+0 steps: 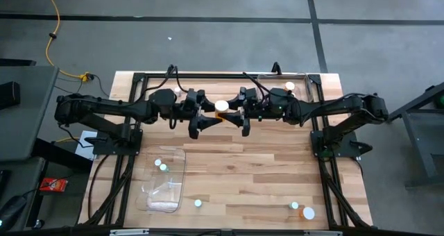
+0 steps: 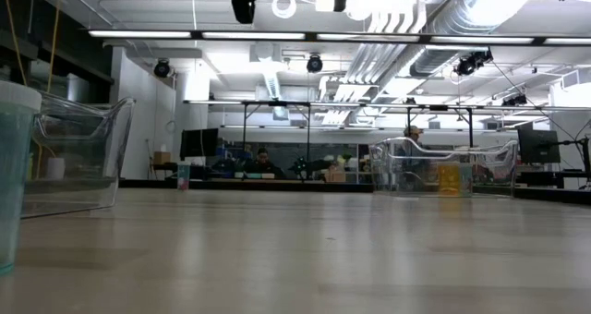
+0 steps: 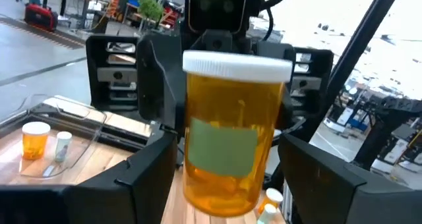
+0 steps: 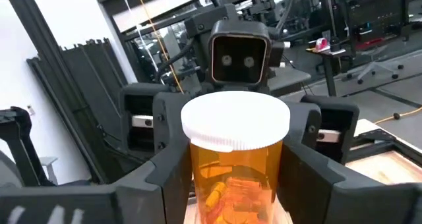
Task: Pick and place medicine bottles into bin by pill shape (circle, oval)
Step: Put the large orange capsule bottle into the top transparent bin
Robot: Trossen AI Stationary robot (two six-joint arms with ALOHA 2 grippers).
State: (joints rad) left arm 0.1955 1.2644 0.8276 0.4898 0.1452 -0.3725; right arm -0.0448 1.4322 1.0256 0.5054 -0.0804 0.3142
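An orange-amber medicine bottle (image 1: 221,108) with a white cap hangs high above the middle of the table, between my two grippers, which face each other. My right gripper (image 1: 236,115) is shut on it and shows close up in the right wrist view (image 4: 234,184). My left gripper (image 1: 207,116) is open. Its fingers (image 3: 138,178) stand on either side of the bottle's body (image 3: 227,145), with a narrow gap at each side. My right gripper pinches the bottle's amber body (image 4: 198,178) just below the white cap (image 4: 235,118) between its two fingers. The fingers come level from the table's right side. The bottle stands upright in the hold, lifted well clear of the table.
A clear bin (image 1: 166,184) at the near left holds two small bottles (image 1: 161,166). A second clear bin (image 1: 295,80) at the far right holds an orange bottle (image 3: 34,140) and a pale one (image 3: 62,145). Loose bottles stand near the front edge (image 1: 198,203) (image 1: 302,209).
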